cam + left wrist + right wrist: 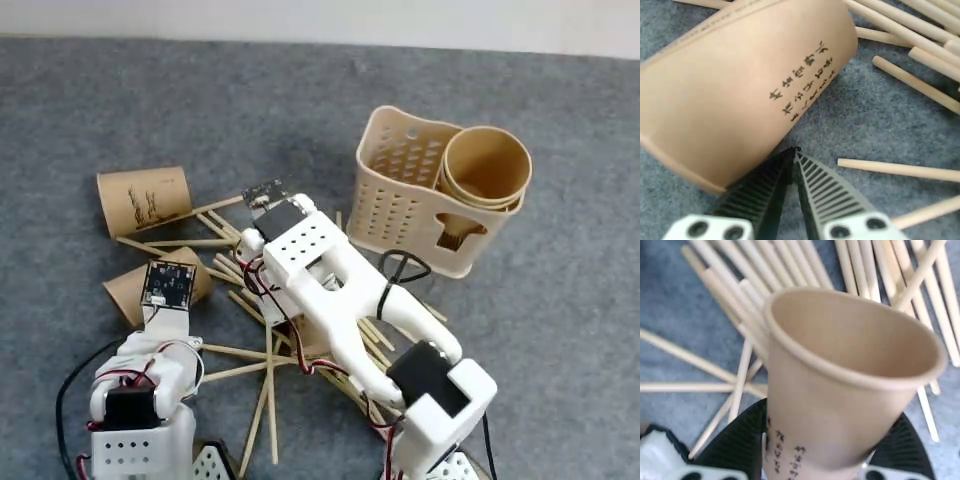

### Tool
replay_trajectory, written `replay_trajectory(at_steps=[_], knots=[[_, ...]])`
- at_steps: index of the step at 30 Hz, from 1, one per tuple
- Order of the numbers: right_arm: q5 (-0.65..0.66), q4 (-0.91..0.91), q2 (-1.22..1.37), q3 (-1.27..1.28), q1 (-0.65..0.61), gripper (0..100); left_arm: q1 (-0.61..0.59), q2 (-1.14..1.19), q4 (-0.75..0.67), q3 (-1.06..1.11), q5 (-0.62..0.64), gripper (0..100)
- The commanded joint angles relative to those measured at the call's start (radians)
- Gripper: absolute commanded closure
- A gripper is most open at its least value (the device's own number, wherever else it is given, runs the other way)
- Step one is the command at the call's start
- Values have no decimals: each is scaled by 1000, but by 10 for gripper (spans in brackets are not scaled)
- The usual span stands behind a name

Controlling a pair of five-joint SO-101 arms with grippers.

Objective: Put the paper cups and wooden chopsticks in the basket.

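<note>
My right gripper [822,455] is shut on a tan paper cup [840,375], held mouth-up above a scatter of wooden chopsticks [735,275]. My left gripper [795,152] is shut with nothing in it, its tips against the side of another paper cup [740,85] lying on the grey cloth. That cup [128,292] shows partly under the left arm [168,285] in the high view. A third cup [145,200] lies on its side farther back. The beige basket [400,195] at the right holds stacked cups [487,165]. The right arm [330,290] stretches over the chopstick pile [250,350].
Loose chopsticks [910,30] lie close around the left gripper. The grey cloth [150,100] covers the table, with open room at the back and right of the basket.
</note>
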Motion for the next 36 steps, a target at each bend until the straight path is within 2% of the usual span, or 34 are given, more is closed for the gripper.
replay_trajectory(at_steps=[1, 7, 13, 17, 21, 23, 31, 36], knots=[[14, 65, -153, -85, 8, 821, -8, -5, 8, 19, 6, 986], [14, 79, -381, -99, 45, 821, -8, -5, 8, 19, 6, 986], [15, -16, -647, -99, 185, 821, -8, -5, 8, 19, 6, 986], [29, -188, -794, -93, 315, 821, -8, -5, 8, 19, 6, 986], [160, -357, -881, -36, 447, 821, -8, -5, 8, 19, 6, 986], [184, -456, -900, 21, 512, 821, -8, -5, 8, 19, 6, 986], [190, -825, -914, 315, 725, 821, -8, -5, 8, 19, 6, 986], [192, -1001, -914, 450, 777, 821, -8, -5, 8, 19, 6, 986]])
